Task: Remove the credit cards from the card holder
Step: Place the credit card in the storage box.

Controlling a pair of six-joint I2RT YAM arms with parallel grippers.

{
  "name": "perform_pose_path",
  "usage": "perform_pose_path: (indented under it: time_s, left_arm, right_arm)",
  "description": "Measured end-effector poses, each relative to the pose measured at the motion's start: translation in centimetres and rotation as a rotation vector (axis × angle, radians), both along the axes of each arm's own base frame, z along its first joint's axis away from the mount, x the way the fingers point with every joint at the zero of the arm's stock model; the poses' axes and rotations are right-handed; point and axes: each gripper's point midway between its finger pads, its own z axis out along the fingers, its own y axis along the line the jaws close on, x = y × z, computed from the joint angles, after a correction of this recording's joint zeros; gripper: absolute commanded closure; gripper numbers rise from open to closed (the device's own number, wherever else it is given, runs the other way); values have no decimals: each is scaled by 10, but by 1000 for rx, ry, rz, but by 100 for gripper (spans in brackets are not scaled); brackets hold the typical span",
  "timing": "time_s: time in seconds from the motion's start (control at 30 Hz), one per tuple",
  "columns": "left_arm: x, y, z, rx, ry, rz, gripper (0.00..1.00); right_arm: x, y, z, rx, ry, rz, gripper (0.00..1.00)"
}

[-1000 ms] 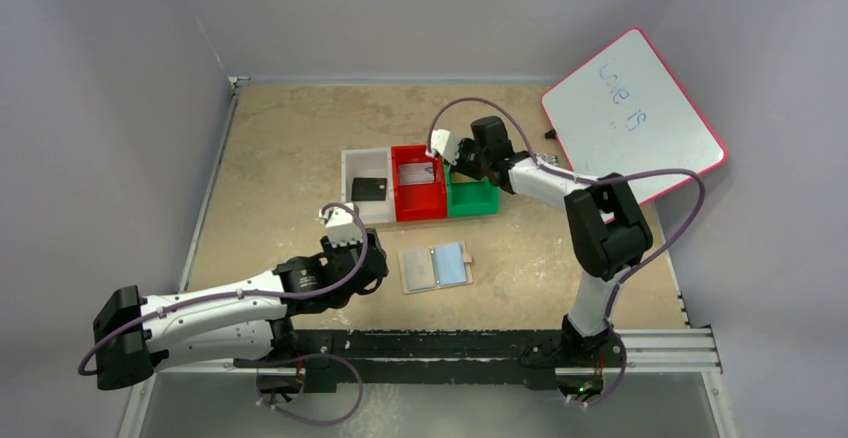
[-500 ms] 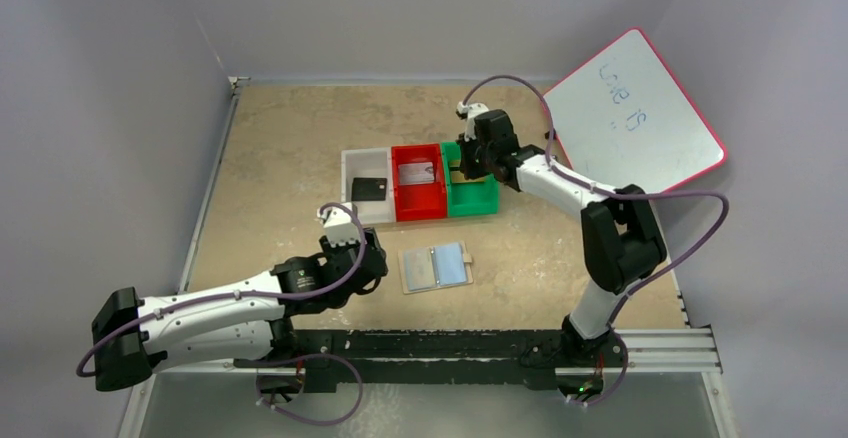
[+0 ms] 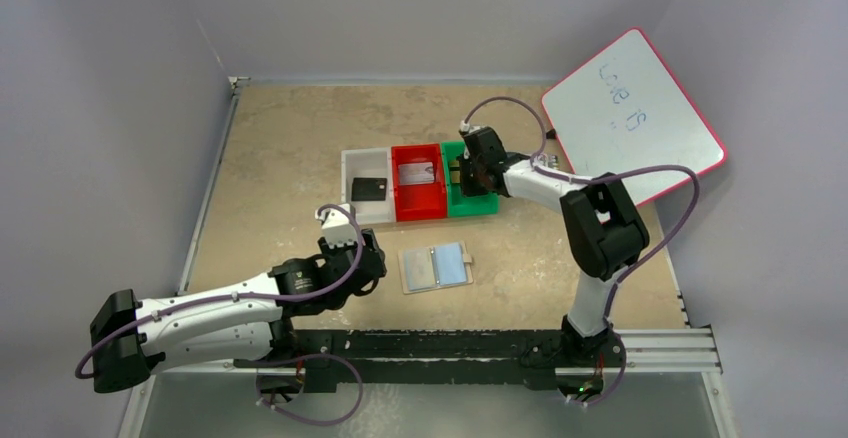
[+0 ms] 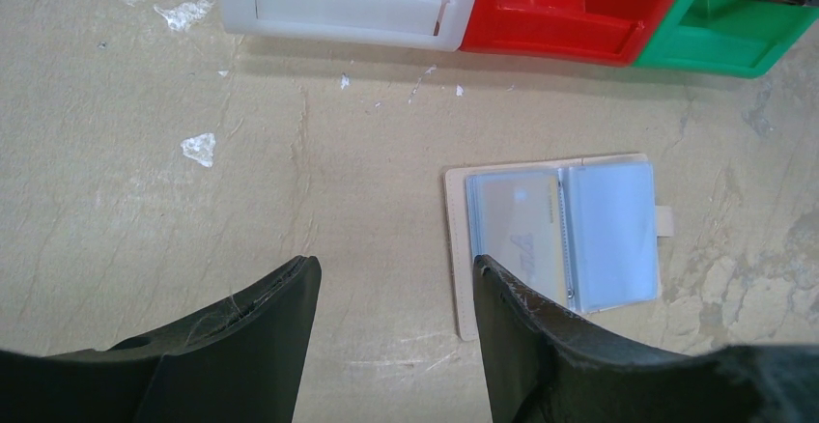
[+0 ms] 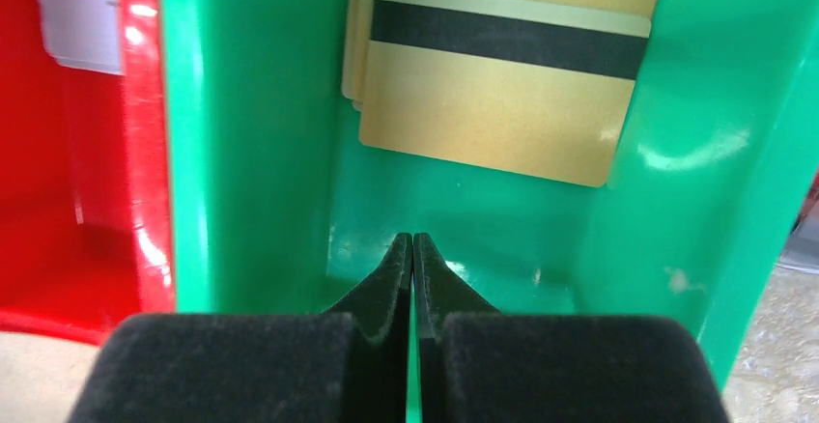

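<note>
The tan card holder (image 3: 436, 267) lies open on the table, and in the left wrist view (image 4: 618, 239) it shows two light-blue pockets. A pale gold card (image 4: 517, 230) sits in its left pocket. My left gripper (image 3: 368, 263) is open and empty, low over the table just left of the holder (image 4: 396, 268). My right gripper (image 3: 463, 172) is shut with nothing seen between its tips (image 5: 412, 239), inside the green bin (image 5: 251, 133). Gold cards with a black stripe (image 5: 493, 104) lie in that bin beyond the tips.
A white bin (image 3: 366, 163) with a black card (image 3: 370, 189), a red bin (image 3: 418, 201) with a pale card (image 3: 415, 173) and the green bin (image 3: 474, 202) stand in a row mid-table. A whiteboard (image 3: 632, 108) leans at the back right.
My right gripper has come down into the green bin. The left arm and the card holder have hardly moved.
</note>
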Motion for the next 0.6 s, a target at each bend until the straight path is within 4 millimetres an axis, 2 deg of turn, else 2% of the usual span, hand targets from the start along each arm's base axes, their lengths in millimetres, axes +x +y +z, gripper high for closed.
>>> perform_pose_path:
  time_s: [0.27, 0.6]
  left_arm:
    - [0, 0, 0, 0, 0, 0, 41]
    - [0, 0, 0, 2, 1, 0, 41]
  right_arm:
    - [1, -6, -18, -60, 18, -48, 100]
    - [29, -7, -17, -91, -44, -125, 100]
